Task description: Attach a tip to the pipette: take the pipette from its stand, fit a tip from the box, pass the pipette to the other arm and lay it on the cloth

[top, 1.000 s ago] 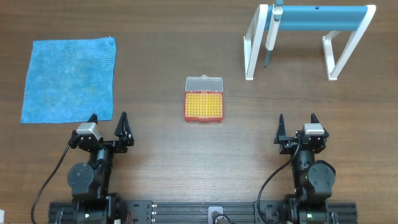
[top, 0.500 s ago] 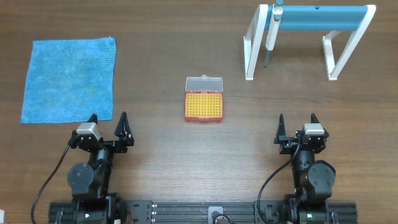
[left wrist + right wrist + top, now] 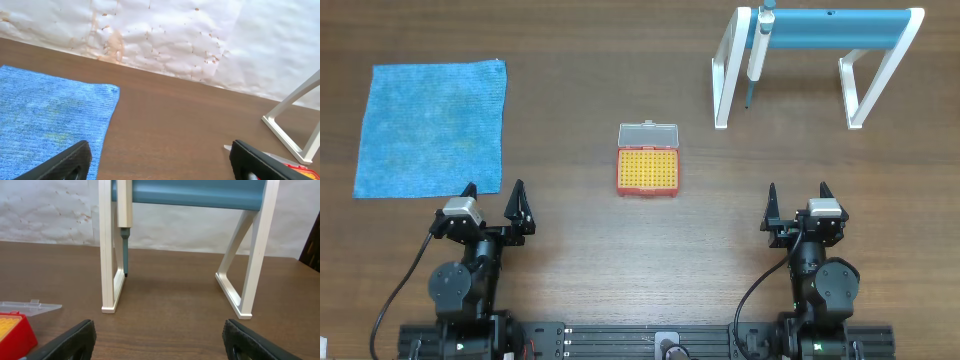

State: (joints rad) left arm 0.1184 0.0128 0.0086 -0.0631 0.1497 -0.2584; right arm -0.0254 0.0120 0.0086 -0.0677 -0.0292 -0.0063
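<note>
The pipette [image 3: 757,55] hangs upright at the left end of its white and blue stand [image 3: 820,30] at the table's far right; in the right wrist view the pipette [image 3: 124,240] hangs beside the stand's white leg [image 3: 106,250]. The tip box [image 3: 647,165], red with yellow tips and its clear lid open, sits mid-table. The blue cloth [image 3: 432,126] lies flat at the far left, also seen as the cloth [image 3: 45,125] in the left wrist view. My left gripper [image 3: 493,193] and right gripper [image 3: 796,191] rest open near the arm bases, holding nothing.
A white papered wall [image 3: 200,40] stands behind the table's far edge. The box's red corner [image 3: 15,330] lies off to one side of my right gripper. Bare wooden tabletop [image 3: 720,240] stretches between both grippers and the box.
</note>
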